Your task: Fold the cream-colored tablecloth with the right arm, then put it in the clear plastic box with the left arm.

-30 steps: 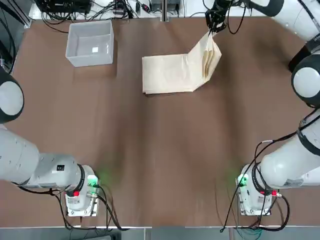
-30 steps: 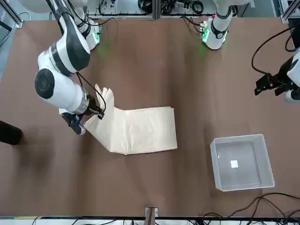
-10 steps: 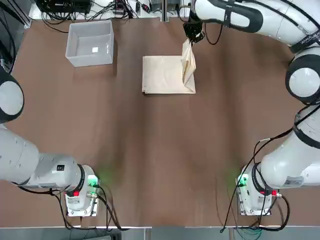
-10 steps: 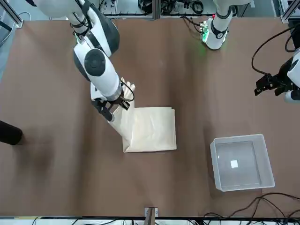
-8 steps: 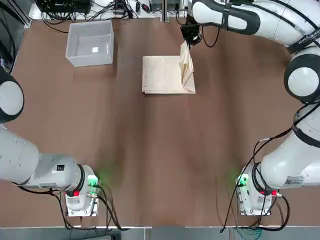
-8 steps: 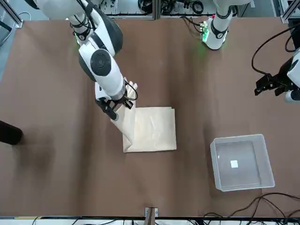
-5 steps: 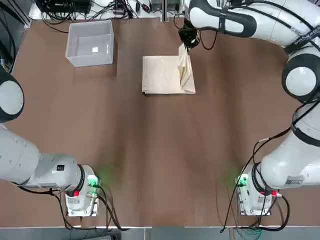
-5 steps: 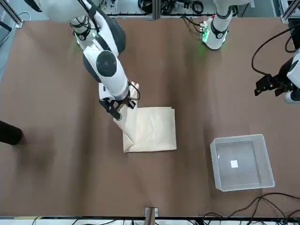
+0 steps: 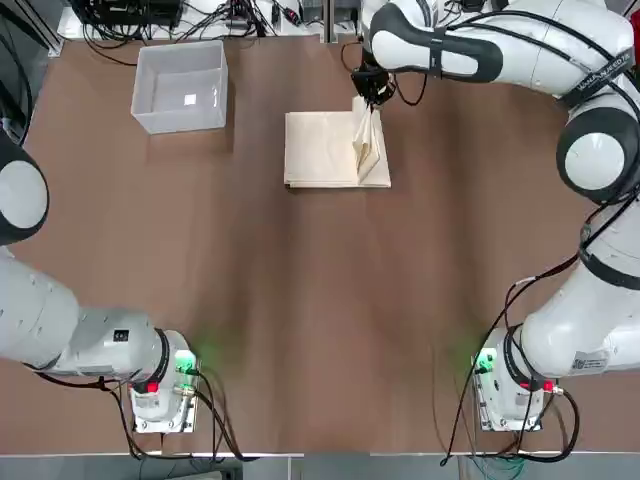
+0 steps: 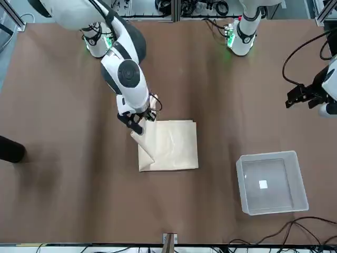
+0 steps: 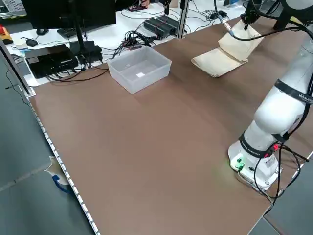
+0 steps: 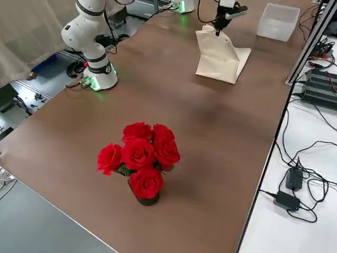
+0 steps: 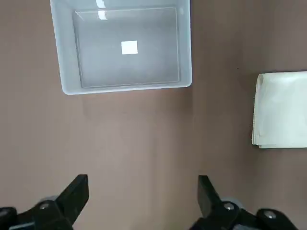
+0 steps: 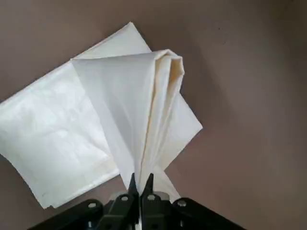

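Right gripper [image 14: 140, 184] is clenched on a pinched corner of the soft, lightly creased cream-colored tablecloth [image 9: 325, 150], lifting that flap into a gathered peak over the folded rectangle lying flat at the table's far middle. Left gripper [image 13: 141, 191] hangs w/ fingers spread, holding nothing, near the squarish translucent clear plastic box [image 9: 181, 85], thin-walled, well apart from cloth.
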